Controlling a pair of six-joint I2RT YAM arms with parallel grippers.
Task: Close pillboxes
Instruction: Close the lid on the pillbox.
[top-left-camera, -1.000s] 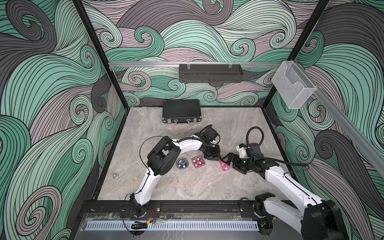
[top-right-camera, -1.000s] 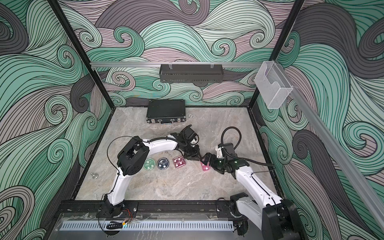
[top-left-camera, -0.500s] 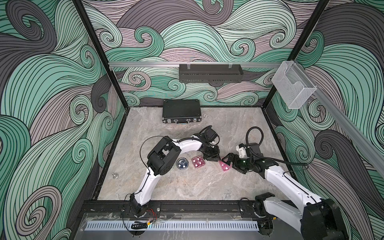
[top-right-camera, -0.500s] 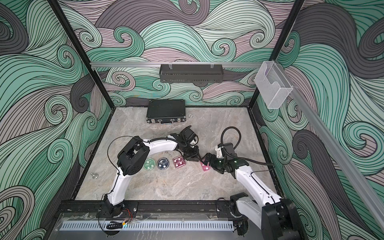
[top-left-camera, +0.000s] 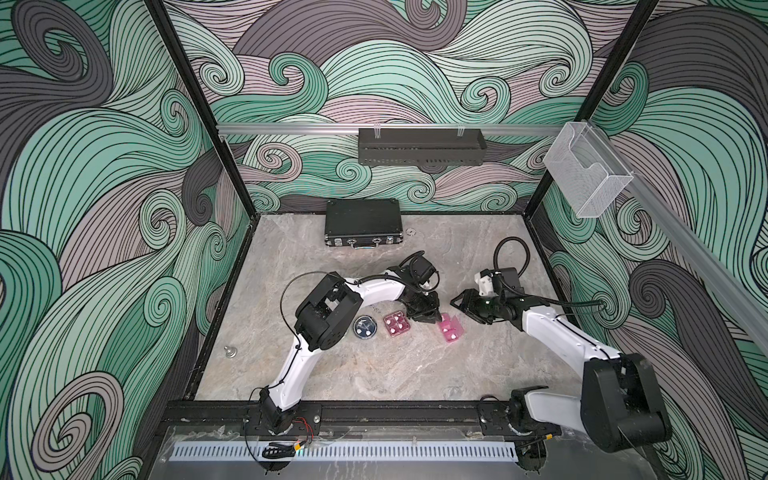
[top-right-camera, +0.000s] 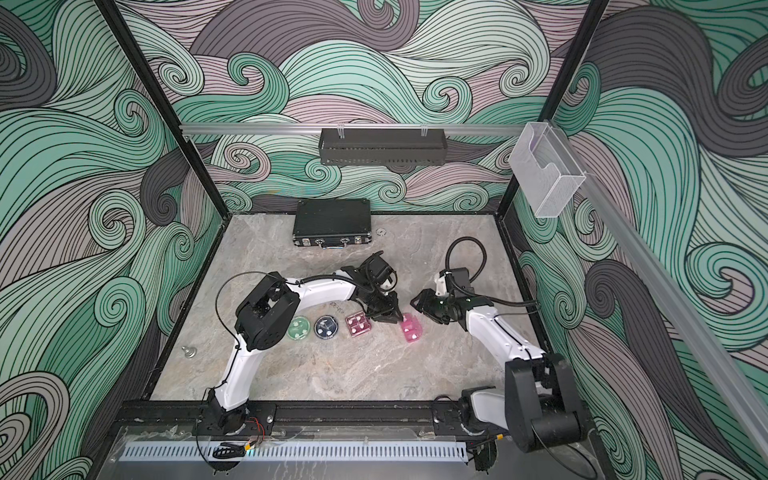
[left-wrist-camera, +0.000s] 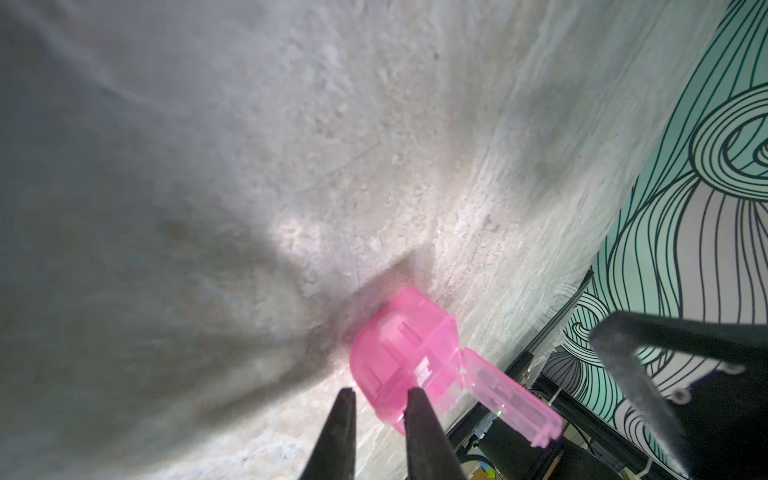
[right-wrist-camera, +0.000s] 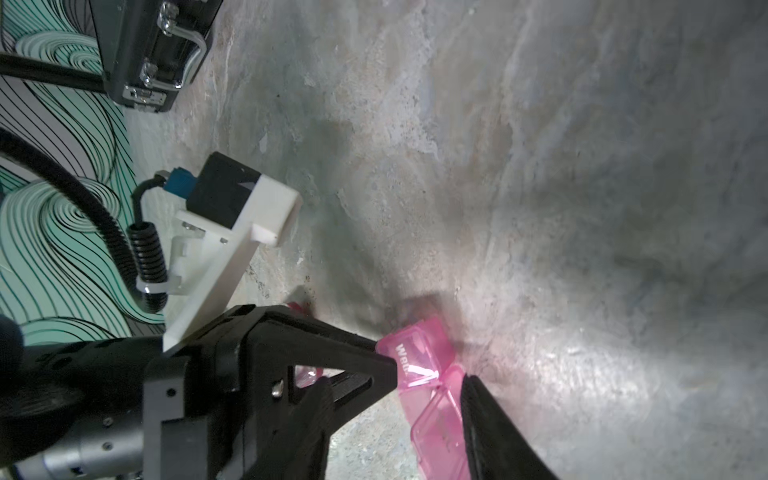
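We see the right end effector (top-left-camera: 458, 308), jaws part open, nothing clearly gripped, flanking the open lid (left-wrist-camera: 511, 399) of the light pink pillbox (top-left-camera: 451, 331). Left end effector (left-wrist-camera: 380, 395), nearly shut & empty, tips just beside the box's opp. side. Box sits btwn both on the bench (top-left-camera: 374, 374), long axis running front-to-back.

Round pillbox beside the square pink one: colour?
Dark blue; the round pillbox shows best in a top view.

Both top views are looking steeply down from high above and in front of the light pink pillbox (top-left-camera: 450, 329), covering nearly the same whole scene. Each wrist camera is hovering low and close beside it, facing it from opposite sides.
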